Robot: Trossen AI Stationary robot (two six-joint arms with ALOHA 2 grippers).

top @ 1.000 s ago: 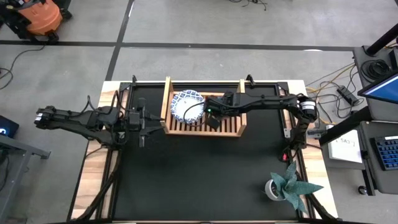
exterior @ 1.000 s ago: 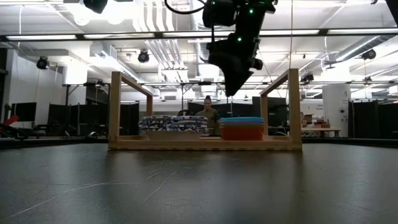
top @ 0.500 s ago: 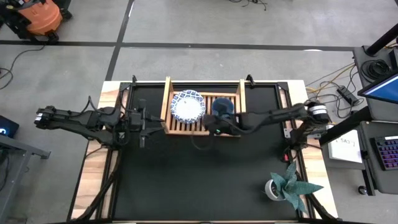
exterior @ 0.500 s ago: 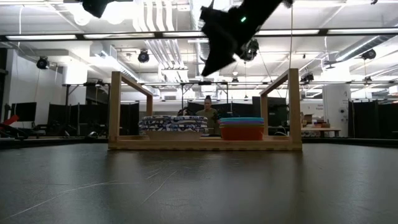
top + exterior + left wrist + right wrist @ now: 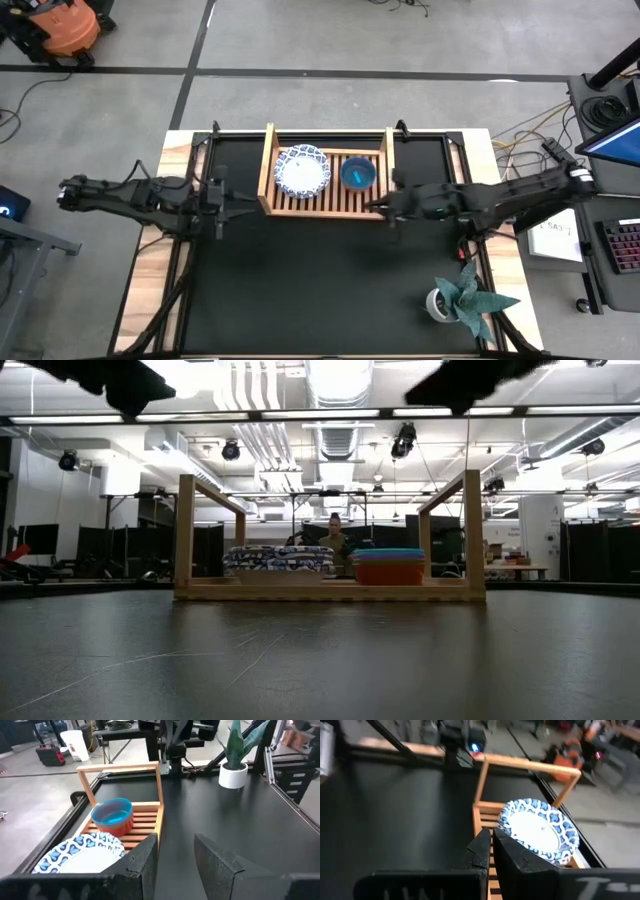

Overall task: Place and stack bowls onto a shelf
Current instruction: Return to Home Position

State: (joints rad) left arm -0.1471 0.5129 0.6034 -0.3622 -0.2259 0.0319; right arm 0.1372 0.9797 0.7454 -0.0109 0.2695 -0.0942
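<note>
Retreating from above the light-brown wooden slatted shelf (image 5: 266, 160), the right gripper (image 5: 491, 837) now hangs just outside its right rail, while the left arm has shifted slightly by the left rail. Stacked white bowls with blue-patterned rims (image 5: 303, 171) and a small plastic stack topped by a teal bowl (image 5: 358, 173) sit side by side on the slats. A careless swing home could clip a rail and jolt the light plastic stack. Right jaws are nearly closed and empty; the left gripper (image 5: 175, 845) stands moderately open, holding nothing.
</note>
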